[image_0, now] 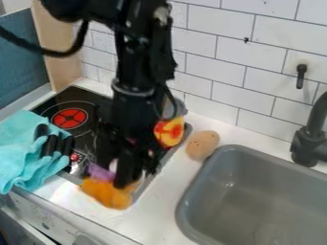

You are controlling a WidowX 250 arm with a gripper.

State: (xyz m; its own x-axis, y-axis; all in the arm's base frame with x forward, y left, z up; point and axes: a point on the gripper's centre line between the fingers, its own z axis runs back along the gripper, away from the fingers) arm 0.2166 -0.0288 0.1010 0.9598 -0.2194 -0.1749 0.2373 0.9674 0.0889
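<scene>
Gripper (pixel 123 178) low over the near end of the black stove top, right against the orange item (pixel 107 193) and purple item (pixel 100 172); cannot tell if the jaws are open or closed, nor if either item is gripped. Yellow-and-red item (pixel 170 132) at the stove's far end, brown potato-like item (pixel 202 145) on the counter (pixel 167 203) between stove and sink (pixel 258 201). Opposite side of the stove (pixel 76 98): red ring markings, turquoise cloth (pixel 20 143) overlapping its edge.
</scene>
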